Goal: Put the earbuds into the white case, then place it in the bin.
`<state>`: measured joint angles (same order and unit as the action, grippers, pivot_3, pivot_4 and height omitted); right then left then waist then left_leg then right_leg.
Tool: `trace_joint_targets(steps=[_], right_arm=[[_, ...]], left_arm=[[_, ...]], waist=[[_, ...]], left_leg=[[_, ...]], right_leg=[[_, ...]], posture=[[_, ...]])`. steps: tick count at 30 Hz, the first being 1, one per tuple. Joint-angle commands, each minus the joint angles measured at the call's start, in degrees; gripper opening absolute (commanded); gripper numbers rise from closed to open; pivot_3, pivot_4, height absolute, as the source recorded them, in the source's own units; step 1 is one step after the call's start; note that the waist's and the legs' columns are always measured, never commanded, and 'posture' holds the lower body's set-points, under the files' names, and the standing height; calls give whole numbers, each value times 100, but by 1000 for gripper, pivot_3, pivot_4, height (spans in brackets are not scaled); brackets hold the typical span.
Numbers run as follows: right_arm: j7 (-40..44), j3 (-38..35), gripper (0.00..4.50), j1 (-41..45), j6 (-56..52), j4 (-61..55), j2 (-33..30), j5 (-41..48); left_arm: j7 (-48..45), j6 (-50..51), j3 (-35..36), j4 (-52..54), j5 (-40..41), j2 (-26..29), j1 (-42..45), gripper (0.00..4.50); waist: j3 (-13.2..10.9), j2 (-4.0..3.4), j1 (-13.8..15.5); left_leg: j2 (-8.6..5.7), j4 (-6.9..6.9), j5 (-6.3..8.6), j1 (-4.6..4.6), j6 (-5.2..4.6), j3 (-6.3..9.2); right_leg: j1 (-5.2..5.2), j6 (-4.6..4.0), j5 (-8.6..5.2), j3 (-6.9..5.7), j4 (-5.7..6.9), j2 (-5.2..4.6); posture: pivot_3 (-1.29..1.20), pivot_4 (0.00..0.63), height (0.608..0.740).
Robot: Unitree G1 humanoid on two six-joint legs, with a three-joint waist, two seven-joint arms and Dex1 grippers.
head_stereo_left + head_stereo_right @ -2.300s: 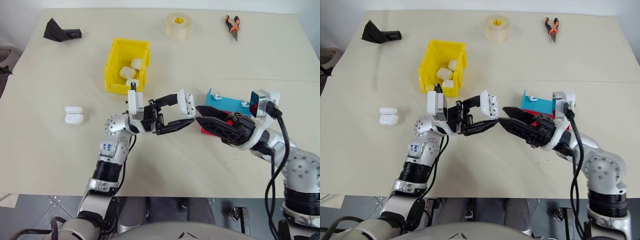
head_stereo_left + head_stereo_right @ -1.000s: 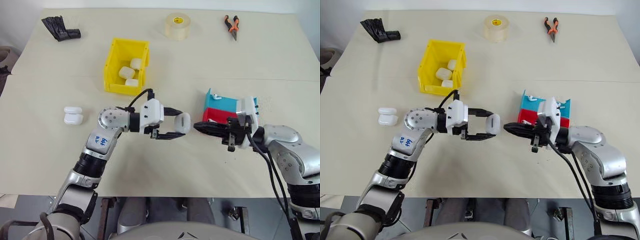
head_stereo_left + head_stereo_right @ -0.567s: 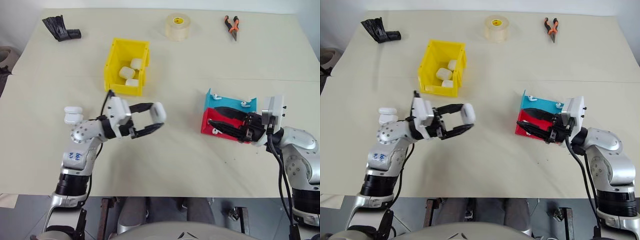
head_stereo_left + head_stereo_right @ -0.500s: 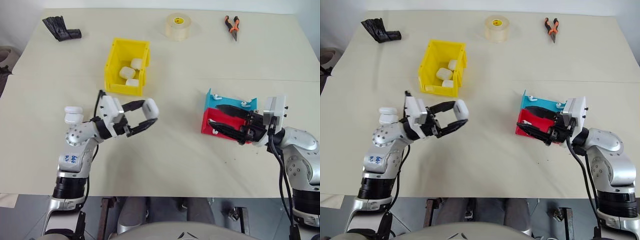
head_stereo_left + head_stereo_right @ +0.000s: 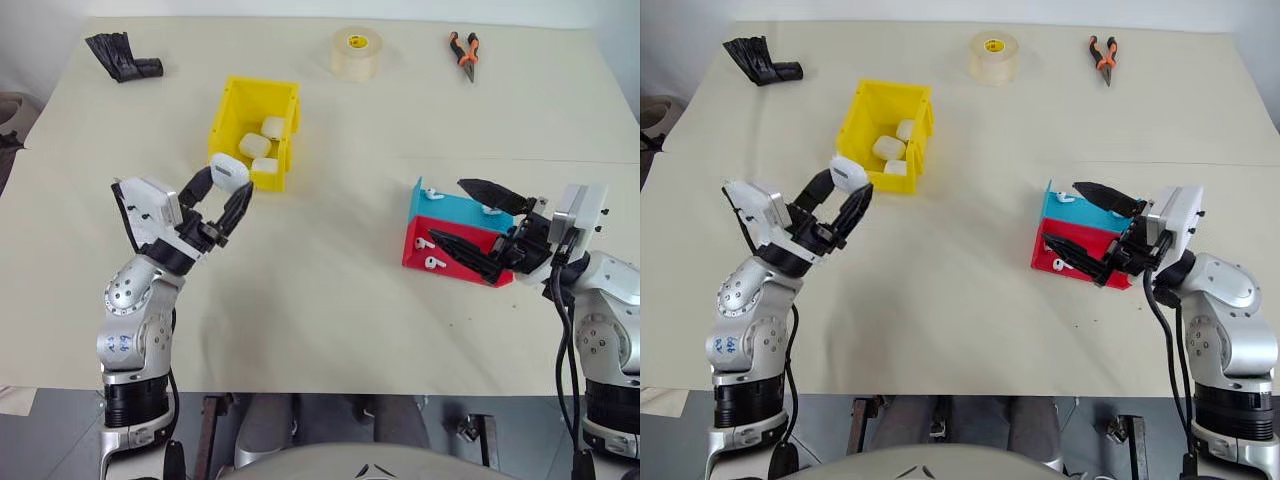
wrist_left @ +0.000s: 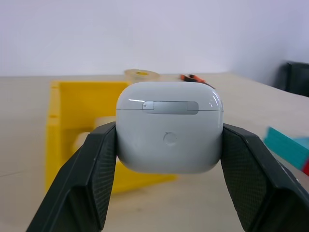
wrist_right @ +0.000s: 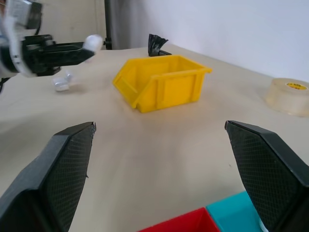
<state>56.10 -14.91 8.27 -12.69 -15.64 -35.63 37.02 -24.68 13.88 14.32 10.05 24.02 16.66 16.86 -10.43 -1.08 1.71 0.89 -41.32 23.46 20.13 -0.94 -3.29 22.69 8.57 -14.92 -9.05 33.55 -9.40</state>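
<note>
From the head views, the left tool [image 5: 226,190] is clamped on the white case [image 5: 229,171], lid closed, held above the surface [image 5: 330,300] just before the bin's [image 5: 229,130] lowered front lip. The case's long axis runs across between the two fingers. Three more white cases [image 5: 262,146] lie inside the bin. The right tool [image 5: 482,228] stands wide apart over the blue tray [image 5: 452,208] and the red tray [image 5: 425,247], where earbuds [image 5: 431,262] lie.

In the left wrist view, the white case [image 6: 169,127] sits upright between the fingers [image 6: 91,169], hinge side facing the camera, lid uppermost.

In the right wrist view, the fingers [image 7: 63,164] are spread wide, with the bin [image 7: 161,82] ahead between them.
</note>
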Motion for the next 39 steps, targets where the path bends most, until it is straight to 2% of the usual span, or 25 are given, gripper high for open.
trace_joint_targets(steps=[1, 4, 9, 14, 19, 23, 27, 31, 35, 39], right_arm=[[-20, 98, 4485, -20, 30, -202, 31, -8], [-68, 182, 4485, 12, 27, -205, 46, -36], [-153, 316, 4485, -4, 47, -289, 91, -71], [-247, 312, 4500, -71, 67, -382, 162, -85], [-253, 273, 4500, -162, 83, -415, 178, -100], [-132, 213, 4500, -216, 86, -324, 92, -113], [362, 187, 4500, -274, 10, -71, -283, -129], [643, 199, 4500, -140, -8, 197, -501, -84], [874, 185, 4500, 32, 41, 540, -606, -147], [961, 225, 4500, 140, 108, 719, -606, -244]], left_arm=[[183, -97, -89, -844, -299, 132, 838, 2802], [210, -138, -107, -1813, -373, 133, 1623, 2802], [-16, -300, -351, -2796, -585, 148, 2352, 2802], [-133, -366, -433, -2804, -658, 216, 2425, 4462], [-300, -373, -412, -2213, -586, 307, 2152, 4462], [-740, -339, -335, -1457, -421, 639, 1669, 4462], [-2583, -666, -114, -785, 177, 1589, 445, 4462], [-3250, -894, -4, -727, 229, 2133, -396, 4462], [-2911, -731, -22, -326, 70, 2173, -737, 4462], [-2486, -725, -158, 79, -47, 1939, -894, 4462]], waist=[[2, 2, -4], [2, 3, -25], [1, 4, -43], [1, 4, -51], [1, 4, -42], [1, 3, -49], [2, 1, -135], [1, 1, -164], [1, 1, -76], [1, 0, -33]], left_leg=[[-1, -1, 0, 0, 0, 0], [-4, 4, 0, -1, 0, -4], [-4, 18, 0, -3, 0, -6], [-2, 18, 0, -3, 0, -8], [-2, 15, 0, -2, 0, -8], [-1, 14, 0, -2, 0, -8], [1, 17, 0, -6, 0, -14], [4, 23, -2, -9, 3, -18], [3, 11, -2, -7, 3, -17], [2, 15, -2, -7, 3, -16]], right_leg=[[0, 0, 0, -1, 0, 0], [0, 0, 0, 0, -3, 0], [3, 0, 0, -5, -8, 1], [4, 0, 0, -5, -7, 1], [4, 0, 0, -3, -6, 1], [4, 0, 0, -3, -6, 1], [7, 0, 0, 3, -5, 1], [8, -2, -1, 1, -5, 2], [5, -1, -1, 5, -2, 0], [6, -1, -1, 4, -3, -1]], posture=[[0, 150, 740], [0, 150, 740], [0, 150, 740], [0, 150, 740], [0, 150, 740], [0, 150, 740], [0, 150, 740], [0, 150, 740], [0, 150, 740], [0, 150, 740]])
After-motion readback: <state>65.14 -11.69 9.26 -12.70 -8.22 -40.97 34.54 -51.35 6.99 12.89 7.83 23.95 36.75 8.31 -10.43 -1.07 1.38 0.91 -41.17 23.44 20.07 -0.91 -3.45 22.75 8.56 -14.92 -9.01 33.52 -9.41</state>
